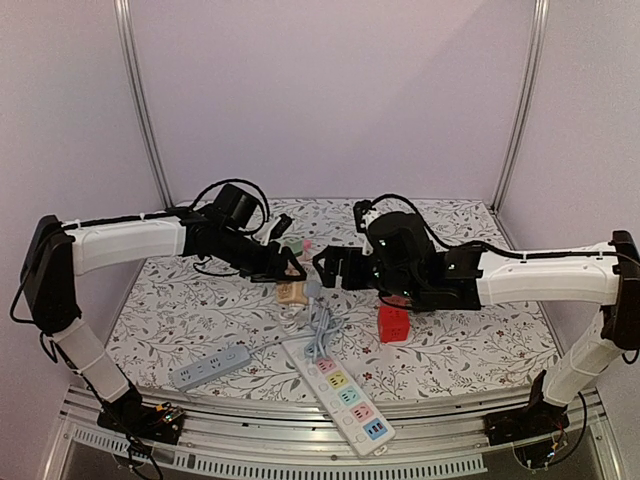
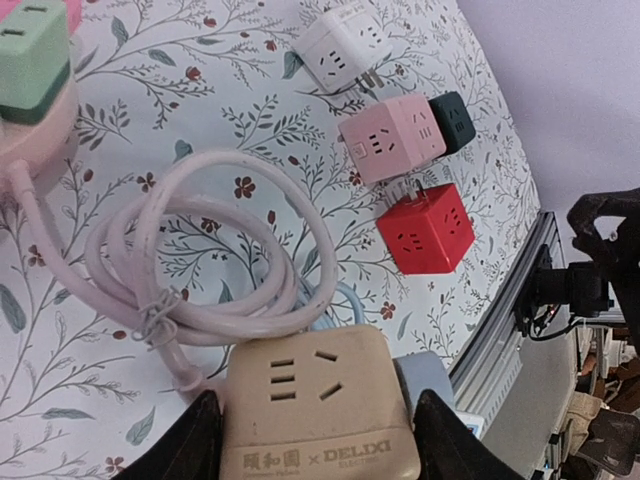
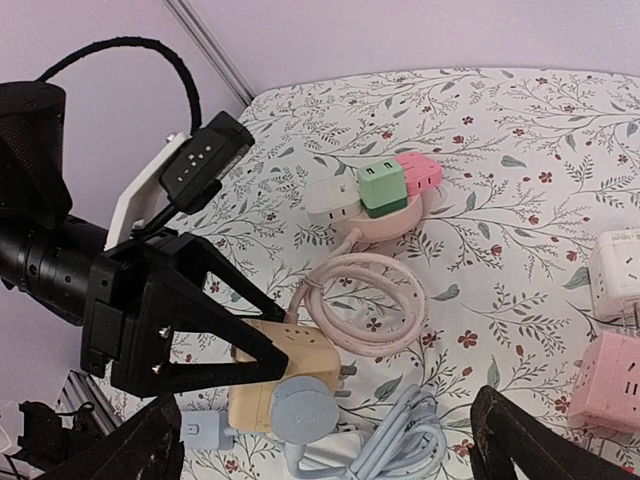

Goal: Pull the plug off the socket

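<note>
A beige cube socket (image 2: pixel 315 415) is held above the table between the fingers of my left gripper (image 2: pixel 312 450), one finger on each side. In the top view the socket (image 1: pixel 292 292) hangs under that gripper (image 1: pixel 289 270). A round grey-blue plug (image 3: pixel 305 410) is seated in the cube's side, and it shows at the cube's right edge in the left wrist view (image 2: pixel 428 385). Its pale blue cable (image 3: pixel 400 450) coils below. My right gripper (image 3: pixel 335 455) is open wide and empty, just short of the plug, in the top view (image 1: pixel 328 268) right of the cube.
A pink round socket base (image 3: pixel 385 215) carries green, pink and white cubes; its pink cable (image 3: pixel 365 305) lies coiled beside the beige cube. Red (image 2: pixel 425 228), pink (image 2: pixel 390 140), white (image 2: pixel 340 48) and dark green (image 2: pixel 455 118) cubes lie nearby. A white strip (image 1: pixel 345 390) and grey strip (image 1: pixel 210 367) lie at the front.
</note>
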Available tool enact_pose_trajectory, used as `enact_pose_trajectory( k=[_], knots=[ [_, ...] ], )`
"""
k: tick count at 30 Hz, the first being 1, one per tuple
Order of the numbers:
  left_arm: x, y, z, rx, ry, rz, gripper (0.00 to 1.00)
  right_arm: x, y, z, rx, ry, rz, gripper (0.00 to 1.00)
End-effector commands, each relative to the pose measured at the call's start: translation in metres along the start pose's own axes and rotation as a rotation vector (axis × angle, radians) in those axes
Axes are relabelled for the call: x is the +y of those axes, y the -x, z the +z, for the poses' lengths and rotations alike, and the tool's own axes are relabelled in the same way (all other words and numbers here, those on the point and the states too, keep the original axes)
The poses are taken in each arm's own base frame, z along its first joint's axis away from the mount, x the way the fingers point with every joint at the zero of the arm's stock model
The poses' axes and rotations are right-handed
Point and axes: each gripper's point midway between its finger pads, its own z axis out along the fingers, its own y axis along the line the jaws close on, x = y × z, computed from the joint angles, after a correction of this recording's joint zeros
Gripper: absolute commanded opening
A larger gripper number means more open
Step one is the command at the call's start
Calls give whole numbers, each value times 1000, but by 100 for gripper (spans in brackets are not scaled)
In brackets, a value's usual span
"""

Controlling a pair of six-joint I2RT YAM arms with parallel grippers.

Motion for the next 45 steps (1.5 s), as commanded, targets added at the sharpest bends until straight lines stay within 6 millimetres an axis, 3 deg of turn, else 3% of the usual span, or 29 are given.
enact_pose_trajectory(
  k=[1,8,14,19,23,29,35,41,45],
  knots=[
    [2,3,-8,-21,22,18,33,0,-7,-4,51,50,34,99],
    [-2,6,-9,-33,1,29,33,13,-21,15,159,130,51,98],
    [-4,8,-12,-44,-3,44,33,10,-51,39,278,166,139,74],
    [-8,8,-15,-50,-14,47,33,9,-63,49,314,176,160,71],
    [-12,8,-16,-53,-33,51,33,19,-61,58,316,247,199,67],
    [-17,10,-20,-69,-54,63,33,17,-61,68,331,265,206,57],
    [-16,9,-17,-62,-53,60,33,34,-54,71,331,342,191,28],
    [2,9,-17,-56,50,43,33,45,-47,70,291,328,157,3],
    [12,8,-19,-49,115,38,33,49,-52,66,289,284,119,0]
  ],
)
